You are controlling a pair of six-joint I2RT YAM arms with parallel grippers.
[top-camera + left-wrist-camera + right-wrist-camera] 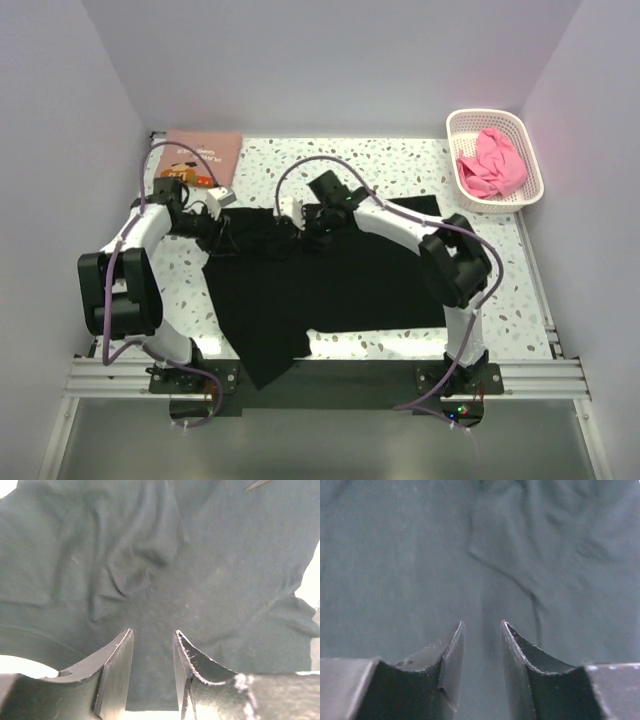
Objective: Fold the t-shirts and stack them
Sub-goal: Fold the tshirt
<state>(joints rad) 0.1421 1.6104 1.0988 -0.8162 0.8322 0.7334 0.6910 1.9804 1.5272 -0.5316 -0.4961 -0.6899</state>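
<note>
- Looking down from the top external camera, a plain black cloth t-shirt [330, 290] lies spread across the middle of the white speckled table [400, 165]. It is mostly flat, bunched into folds at its far left part, and one corner hangs over the near edge.
- At the far left corner lies a folded salmon-pink t-shirt with brown print [203, 155]. Its white lettering is too small to read.
- A crumpled bright pink t-shirt [490, 165] sits inside a white plastic lattice basket [455, 130] at the far right corner, well apart from the black shirt.
- The left gripper [225, 240] and the right gripper [300, 222] both reach over the bunched far part of the black shirt, close to each other. This view does not show how their jaws stand.
- From the left wrist, the left gripper [153, 632] has its jaws partly apart with a clear gap and nothing between them. Beyond them the black cloth shows deep creases and a raised ridge, and bare table shows at the right edge.
- From the right wrist, the right gripper [482, 622] likewise has its jaws partly apart and holds nothing. Black cloth fills the whole view, smoother at the left, with one dark crease running down at the right.
</note>
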